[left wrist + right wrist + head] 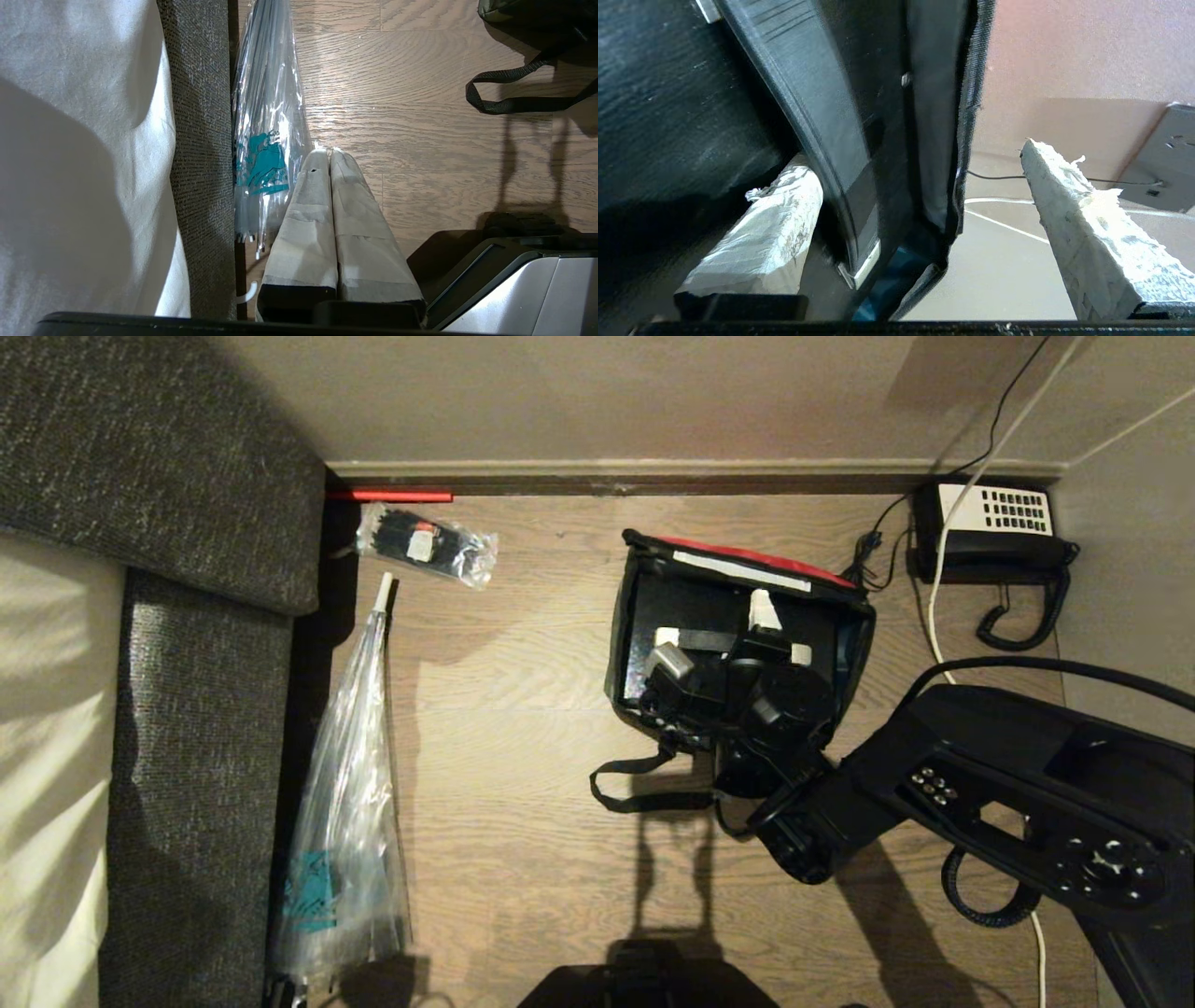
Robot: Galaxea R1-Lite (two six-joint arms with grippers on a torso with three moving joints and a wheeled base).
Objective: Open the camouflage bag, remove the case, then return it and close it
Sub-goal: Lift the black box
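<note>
On wood-grain plank floor by the wall, boxy camouflage fabric bag lying open, glossy black rigid case inside, right gripper spread wide straddling case handle, left gripper pressed closed, well apart.

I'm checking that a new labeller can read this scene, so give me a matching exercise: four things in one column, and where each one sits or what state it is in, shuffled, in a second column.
Things:
1. camouflage bag
2. desk telephone
3. right tool
4. left tool

Places or states:
A. shut, beside a long clear plastic bag
B. in the far right corner, by the wall
C. open, one finger on each side of the case handle
D. lid open, on the wooden floor, strap trailing toward the robot

Pairs: 1-D, 2-B, 3-C, 4-A
</note>
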